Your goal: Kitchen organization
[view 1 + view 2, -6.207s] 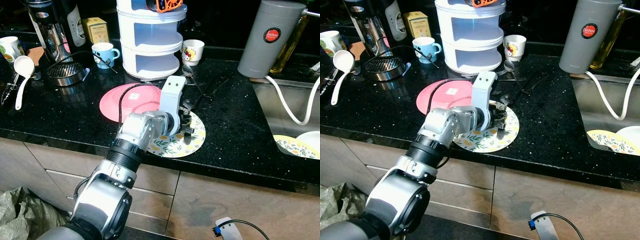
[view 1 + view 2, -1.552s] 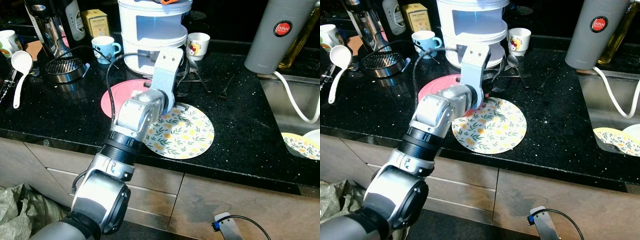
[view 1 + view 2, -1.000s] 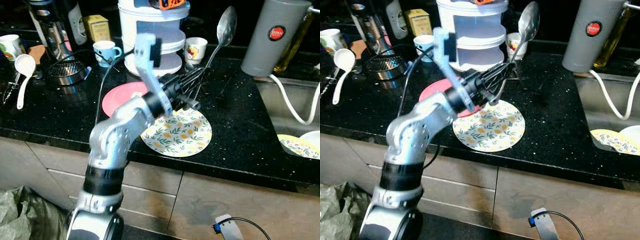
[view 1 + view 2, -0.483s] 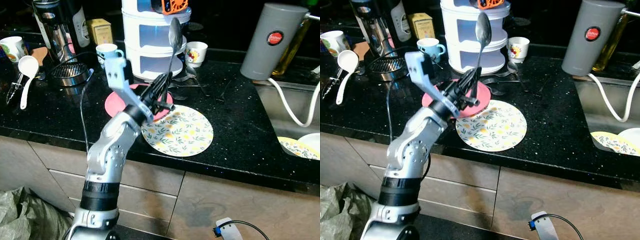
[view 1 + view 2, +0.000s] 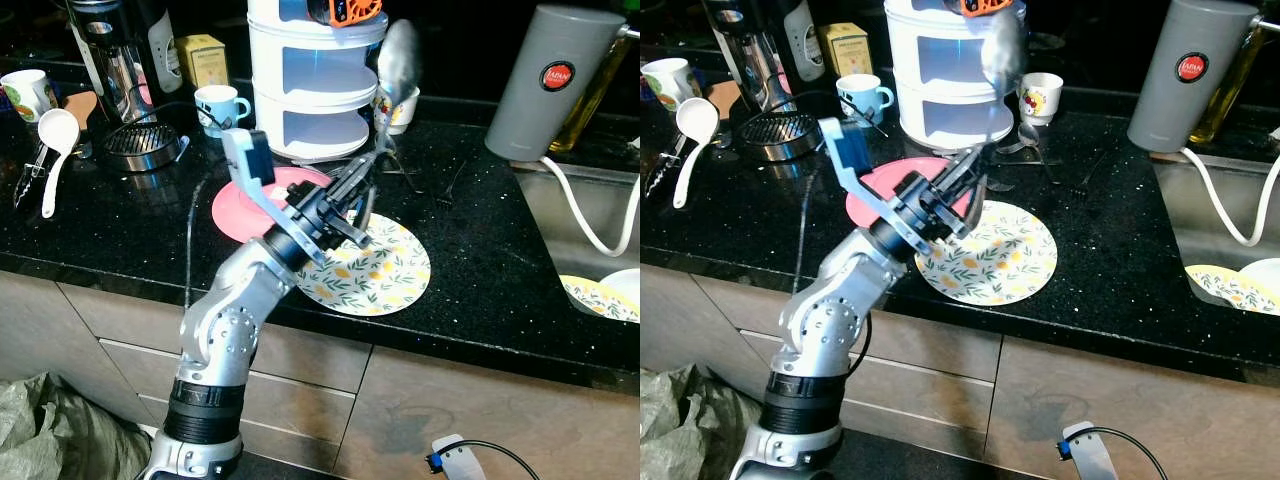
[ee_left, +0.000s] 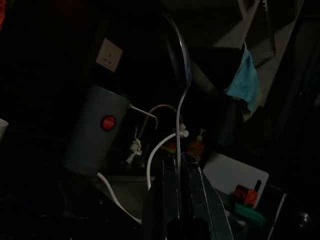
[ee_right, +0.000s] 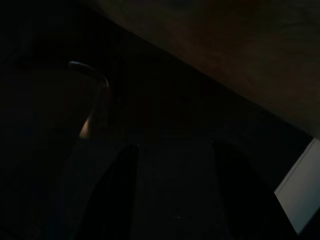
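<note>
Raising spoon (image 5: 397,58) upright, left gripper (image 5: 356,187) (arm bent).

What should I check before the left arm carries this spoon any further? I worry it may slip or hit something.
1. Grip: left gripper shut on the long silver metal spoon, at the handle's low end: ok.
2. Spoon off the counter, bowl up: ok.
3. Clearance from the white three-tier plastic container: cannot tell, close by.
4. Round floral-patterned plate lies flat beneath: ok.
5. Round pink plate lies flat beside it: ok.
</note>
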You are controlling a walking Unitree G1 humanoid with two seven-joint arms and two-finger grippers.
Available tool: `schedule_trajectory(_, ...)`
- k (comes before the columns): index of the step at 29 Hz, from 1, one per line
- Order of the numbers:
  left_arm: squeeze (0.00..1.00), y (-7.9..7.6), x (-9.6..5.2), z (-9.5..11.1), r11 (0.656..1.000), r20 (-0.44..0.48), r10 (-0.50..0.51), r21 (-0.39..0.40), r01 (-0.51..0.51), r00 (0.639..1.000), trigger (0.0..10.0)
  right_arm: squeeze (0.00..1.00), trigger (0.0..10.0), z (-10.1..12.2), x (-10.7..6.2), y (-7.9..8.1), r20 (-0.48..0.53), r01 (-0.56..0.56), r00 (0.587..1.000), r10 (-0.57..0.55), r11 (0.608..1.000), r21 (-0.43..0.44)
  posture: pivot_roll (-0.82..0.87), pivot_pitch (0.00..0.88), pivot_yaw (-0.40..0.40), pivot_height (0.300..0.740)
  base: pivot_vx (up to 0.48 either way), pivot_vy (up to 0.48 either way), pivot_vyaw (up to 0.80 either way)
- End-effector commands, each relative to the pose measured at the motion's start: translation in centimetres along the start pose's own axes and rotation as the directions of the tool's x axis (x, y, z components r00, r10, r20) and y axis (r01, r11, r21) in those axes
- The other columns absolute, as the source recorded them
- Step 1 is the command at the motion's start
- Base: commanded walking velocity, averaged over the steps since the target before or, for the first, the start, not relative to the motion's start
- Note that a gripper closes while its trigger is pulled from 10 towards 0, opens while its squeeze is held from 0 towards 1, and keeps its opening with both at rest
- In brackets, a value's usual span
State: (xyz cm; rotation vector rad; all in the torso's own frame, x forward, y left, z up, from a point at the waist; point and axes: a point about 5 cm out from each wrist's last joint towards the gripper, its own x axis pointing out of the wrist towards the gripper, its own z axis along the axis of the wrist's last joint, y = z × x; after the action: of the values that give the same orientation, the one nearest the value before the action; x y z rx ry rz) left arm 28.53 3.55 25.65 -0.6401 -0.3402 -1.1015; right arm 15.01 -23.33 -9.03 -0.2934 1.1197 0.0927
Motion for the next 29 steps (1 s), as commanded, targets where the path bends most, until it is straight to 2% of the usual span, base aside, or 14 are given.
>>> schedule_trajectory(1, 0.0, -0.63, 0.48, -0.19, 0.999, 0.023, -0.028, -0.02, 0.029, 0.999, 10.0, 0.0, 10.0, 0.06, -0.02, -0.26, -0.004, 0.006, 1.0, -0.006, 1.0, -0.007, -0.01, 0.0, -0.004, 0.74, 0.0, -0.442, 0.0)
schedule_trajectory(4, 0.0, -0.6, 0.51, -0.18, 0.999, 0.019, -0.03, -0.018, 0.03, 0.999, 10.0, 0.0, 10.0, 0.07, -0.02, -0.27, -0.005, 0.005, 1.0, -0.005, 1.0, -0.007, -0.01, 0.0, -0.005, 0.74, 0.0, -0.444, 0.0)
schedule_trajectory(12, 0.0, -0.73, 0.56, -0.13, 0.999, 0.018, -0.041, -0.017, 0.042, 0.999, 10.0, 0.0, 10.0, -0.02, -0.01, -0.24, -0.015, 0.001, 1.0, -0.001, 1.0, 0.003, -0.01, 0.0, -0.003, 0.74, 0.0, -0.453, -0.8)
schedule_trajectory(15, 0.0, -0.85, 0.59, -0.12, 0.999, 0.02, -0.046, -0.015, 0.046, 0.999, 10.0, 0.0, 10.0, -0.01, -0.01, -0.22, -0.013, 0.0, 1.0, 0.0, 1.0, 0.0, -0.01, 0.0, -0.006, 0.74, 0.0, -0.451, -0.19)
schedule_trajectory(29, 0.0, -1.03, 0.71, 0.3, 0.999, 0.046, -0.045, -0.025, 0.046, 0.998, 10.0, 0.0, 10.0, -0.09, -0.02, -0.25, -0.018, 0.0, 1.0, 0.0, 1.0, -0.009, -0.01, 0.0, -0.01, 0.74, 0.0, 0.0, 0.0)
